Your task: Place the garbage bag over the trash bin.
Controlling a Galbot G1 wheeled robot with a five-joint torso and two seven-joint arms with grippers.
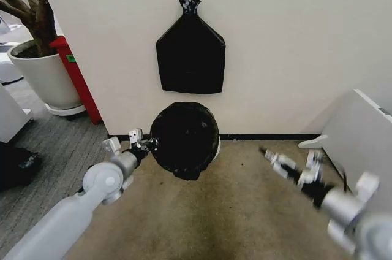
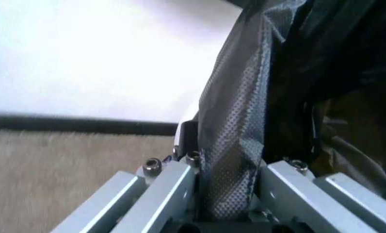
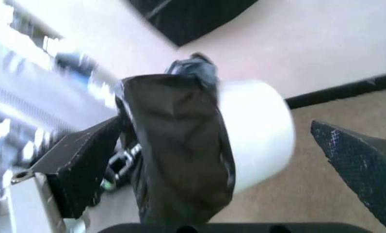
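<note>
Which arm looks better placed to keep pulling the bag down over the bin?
Left, probably: the left tool is shut on the garbage bag at the trash bin; the right tool hangs open, apart.

Left claw extended forward, clamped on garbage bag; right claw spread, hovering apart.

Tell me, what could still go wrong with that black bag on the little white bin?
1. The left gripper is shut on a fold of the garbage bag; pulling might tear the thin film or drag it off the rim.
2. The trash bin looks light, so a tug could tip or slide it.
3. The bag covers one side while white wall shows on the other; the open right gripper, off to the side, holds nothing, so that edge may slip.
</note>
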